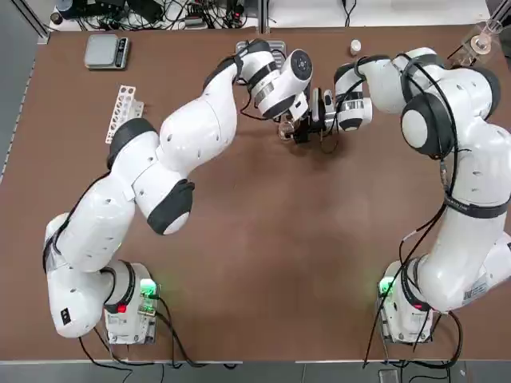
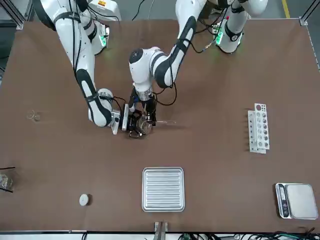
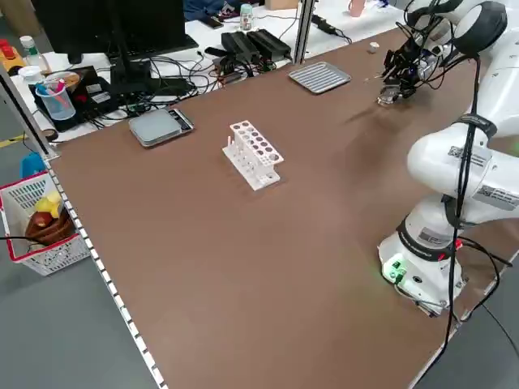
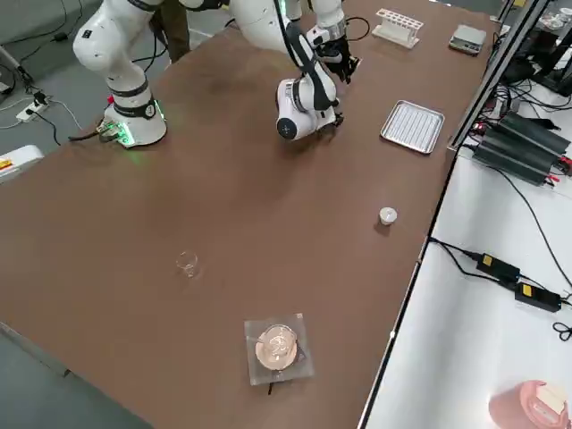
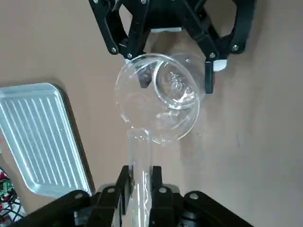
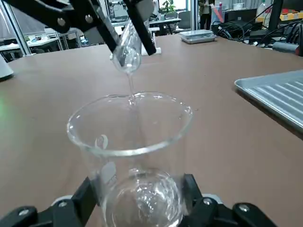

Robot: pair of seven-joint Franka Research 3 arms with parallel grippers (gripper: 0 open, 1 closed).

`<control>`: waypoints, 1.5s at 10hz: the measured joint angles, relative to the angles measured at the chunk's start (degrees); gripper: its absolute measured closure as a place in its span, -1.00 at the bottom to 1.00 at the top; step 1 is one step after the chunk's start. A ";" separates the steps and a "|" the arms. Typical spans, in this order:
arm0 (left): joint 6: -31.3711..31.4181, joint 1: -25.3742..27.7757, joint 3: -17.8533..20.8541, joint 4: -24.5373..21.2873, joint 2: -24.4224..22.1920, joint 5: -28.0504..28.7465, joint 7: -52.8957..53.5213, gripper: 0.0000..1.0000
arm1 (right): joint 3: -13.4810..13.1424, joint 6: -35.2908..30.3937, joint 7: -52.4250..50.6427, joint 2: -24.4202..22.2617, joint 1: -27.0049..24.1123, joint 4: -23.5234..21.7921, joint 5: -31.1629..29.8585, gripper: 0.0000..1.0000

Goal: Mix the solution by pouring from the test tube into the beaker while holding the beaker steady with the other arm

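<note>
The left gripper (image 5: 141,171) has its two fingers closed on one glass test tube (image 5: 140,189); the tube is tilted, its mouth is over the rim of one glass beaker (image 6: 130,142), and a thin stream of clear liquid runs from it into the beaker; the two fingers of the right gripper (image 6: 139,187) are closed around this beaker, one on each side, and it has some clear liquid at its bottom; both grippers meet above the brown table (image 2: 210,165), near its middle. Near them lies one ribbed metal tray (image 2: 163,189); farther out I see one white test tube rack (image 2: 258,128), one digital scale (image 2: 296,201), one small white cap (image 2: 84,199) and one tiny clear glass piece (image 4: 188,262), each standing apart.
</note>
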 joint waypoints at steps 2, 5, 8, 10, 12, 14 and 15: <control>-0.58 -0.03 0.00 0.61 0.02 1.97 0.41 0.57 | 0.00 0.00 0.00 0.00 0.00 0.00 0.00 -0.56; -1.06 -0.08 0.00 1.06 0.06 2.62 0.55 0.57 | 0.00 0.00 0.00 0.00 0.00 0.00 0.00 -0.56; -1.55 -0.53 0.00 1.12 0.29 2.65 0.56 0.57 | 0.00 0.00 0.00 0.00 0.00 0.00 0.00 -0.56; -1.56 -0.84 0.00 1.23 0.72 2.68 0.56 0.57 | 0.00 0.00 0.00 0.00 -0.01 0.00 0.00 -0.56; -1.57 -0.85 0.05 1.64 1.12 2.68 0.56 0.57 | 0.00 0.00 0.00 0.00 -0.01 0.00 0.00 -0.56; -1.60 -0.85 0.09 1.79 1.31 2.68 0.56 0.57 | 0.00 0.00 0.00 0.00 -0.01 0.00 0.00 -0.56; -1.62 -0.85 0.10 1.82 1.40 2.68 0.56 0.57 | 0.00 0.00 0.00 0.00 -0.01 0.00 0.00 -0.56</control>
